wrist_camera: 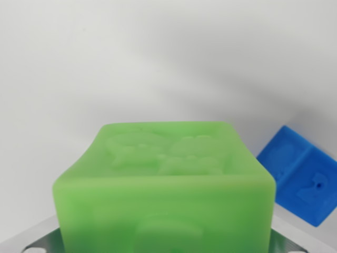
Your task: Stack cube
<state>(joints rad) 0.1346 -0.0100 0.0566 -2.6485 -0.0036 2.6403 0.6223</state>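
Looks like a lab or test bench setup, not anyone's home. The whole background is a plain white surface (131, 58) with nothing else on it. The only objects are toy-like blocks: a green cube (166, 190) filling the lower middle of the frame and a blue cube (301, 176) at the lower right.

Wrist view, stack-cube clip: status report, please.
Gripper fingers just visible at the bottom corners, state unclear. Soft green embossed cube fills the view, close under the camera. Blue embossed cube at the wrist view's right, apart. Nothing between them.
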